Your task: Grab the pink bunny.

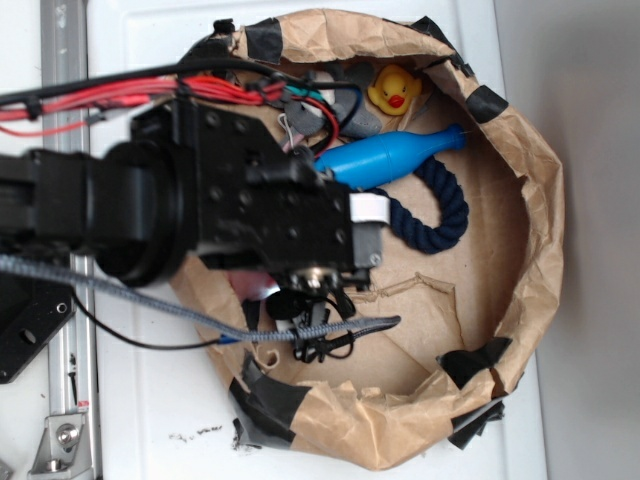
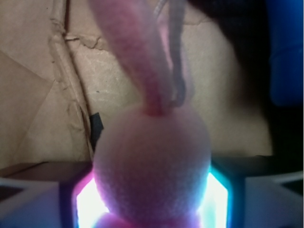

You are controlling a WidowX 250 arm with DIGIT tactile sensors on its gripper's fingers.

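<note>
**Bunny sits between the fingers at the bin's 8 o'clock**

Wrist view: small pale pink fuzzy plush bunny (image 2: 152,166) fills the gap between the two lit gripper fingers (image 2: 219,199), one ear up toward 12. Gripper (image 2: 152,204) looks closed around it; firm contact can't be confirmed. Exterior: black arm (image 1: 240,200) reaches in from 9 o'clock, covering most of the bunny. Past it: blue plastic bottle (image 1: 385,160), navy rope loop (image 1: 440,210), yellow rubber duck (image 1: 394,90) at 12, crumpled brown paper bin wall (image 1: 540,180).
</note>
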